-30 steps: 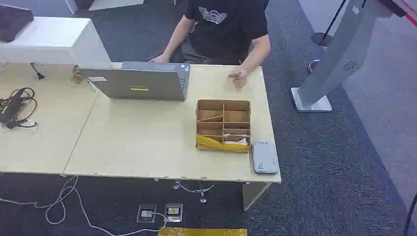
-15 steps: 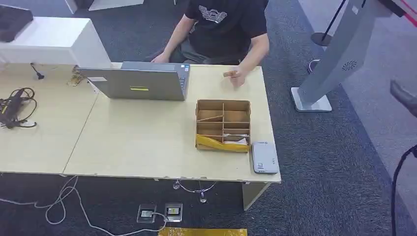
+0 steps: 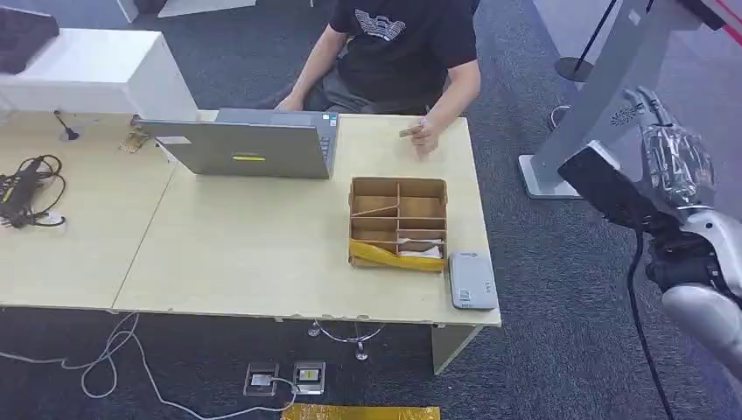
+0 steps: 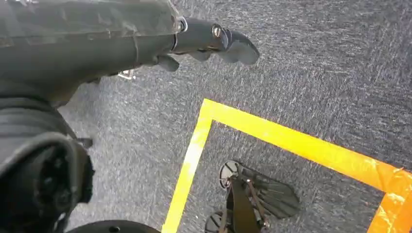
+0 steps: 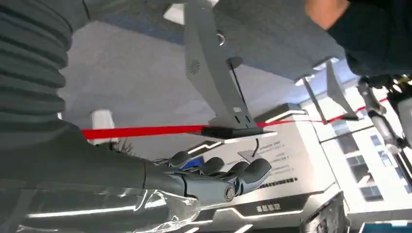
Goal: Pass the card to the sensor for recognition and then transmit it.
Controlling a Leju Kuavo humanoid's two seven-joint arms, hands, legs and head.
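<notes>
A person (image 3: 398, 44) sits at the far side of the table and holds a small tan card (image 3: 409, 132) above the tabletop. The grey card sensor (image 3: 472, 280) lies flat at the table's front right corner. My right hand (image 3: 669, 157) is raised off the table's right side, well away from card and sensor; its fingers (image 5: 228, 179) are stretched out with nothing in them. My left hand (image 4: 209, 41) hangs above grey carpet, fingers extended and holding nothing.
A cardboard divider box (image 3: 398, 223) stands beside the sensor. An open grey laptop (image 3: 249, 147) sits at the table's far edge, cables (image 3: 26, 192) at the far left. A grey kiosk stand (image 3: 604, 96) rises behind my right hand. Yellow floor tape (image 4: 291, 141) crosses the carpet.
My right arm has moved into the head view at the right side, hand now high beside the kiosk. The person's hand with the card has stayed almost still.
</notes>
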